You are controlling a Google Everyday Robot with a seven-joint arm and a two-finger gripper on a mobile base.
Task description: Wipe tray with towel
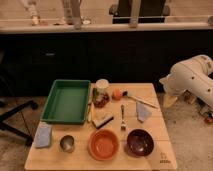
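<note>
green tray [66, 101], pale blue towel [43, 135], orange bowl [104, 144], dark maroon bowl [139, 142], light wood surface [150, 160]; white arm [192, 80], its tool [170, 99] just right of the surface.

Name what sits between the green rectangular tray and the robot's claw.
Camera view: a white-lidded jar, a small orange object and a long pale utensil lie between the green tray and the claw, which hangs beyond the table's right edge.

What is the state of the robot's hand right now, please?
Hand: cannot be told; it is off the right edge of the table, apart from the tray.
</note>
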